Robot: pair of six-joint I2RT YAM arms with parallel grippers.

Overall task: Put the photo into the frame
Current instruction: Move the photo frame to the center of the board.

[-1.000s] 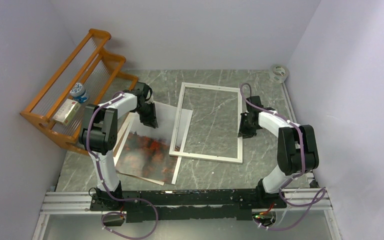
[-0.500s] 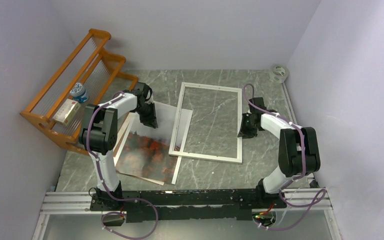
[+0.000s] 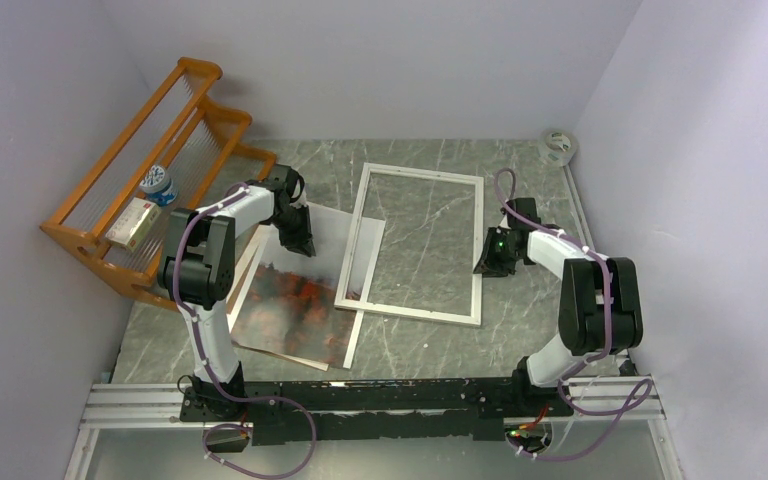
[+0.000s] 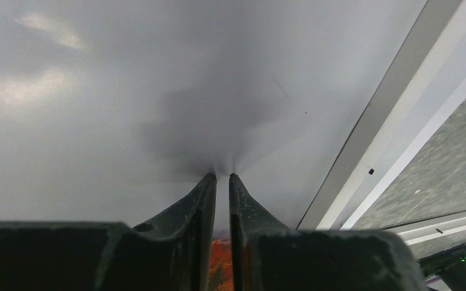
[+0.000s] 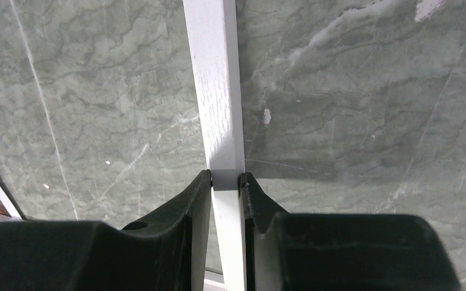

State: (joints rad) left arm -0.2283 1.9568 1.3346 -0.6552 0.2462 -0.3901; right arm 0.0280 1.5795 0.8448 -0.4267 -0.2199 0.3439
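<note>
Left of the frame [image 3: 410, 311], on the tabletop [image 3: 530, 190], lies the photo [image 3: 295, 295], its grey sky toward the far end and its red trees toward the near end. Its long axis runs nearly alongside the frame's long sides, only slightly skewed. Its right edge seems to tuck beneath the frame's left rail, with a corner showing through the pane. The left hand [image 3: 302, 240] is the nearer one. Its fingers are almost pressed together, tips down on the grey sky; whether they grip the sheet I cannot tell. The right hand [image 3: 490, 258] pinches the frame's right rail, one finger on each side. So the photo has to travel rightward, across its own short axis, to sit squarely within the frame, and the left arm seems best placed to slide it.
</note>
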